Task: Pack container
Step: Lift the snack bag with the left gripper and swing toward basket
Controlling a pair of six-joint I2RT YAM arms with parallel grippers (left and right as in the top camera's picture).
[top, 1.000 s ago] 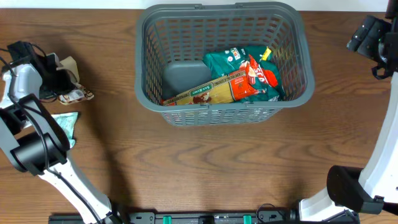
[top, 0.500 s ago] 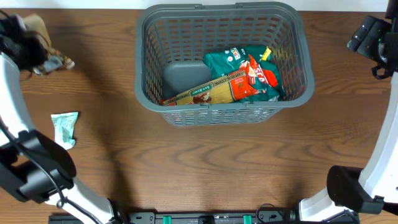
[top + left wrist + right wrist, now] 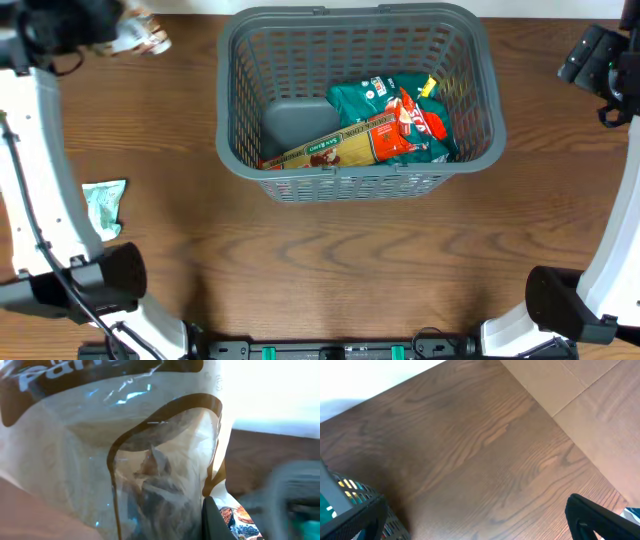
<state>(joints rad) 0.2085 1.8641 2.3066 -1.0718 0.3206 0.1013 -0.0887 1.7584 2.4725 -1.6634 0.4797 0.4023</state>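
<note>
Basket [image 3: 228,110]: I see it on the worktop [image 3: 300,260], centred at the far edge, upright. In it, packed towards its right end, lie a teal bag [image 3: 365,100], a red packet [image 3: 420,120] on top of it, and a long box [image 3: 330,148] along the near wall; its left floor is bare. Left tool [image 3: 108,28]: I read it as clenched on a clear-and-brown pouch [image 3: 142,38], raised at the far left corner, well apart from the basket; the pouch fills my left wrist view. Right tool [image 3: 592,58]: released, nothing between its jaws, off the basket's far right corner. Green packet [image 3: 103,205]: flat on the worktop, near left.
</note>
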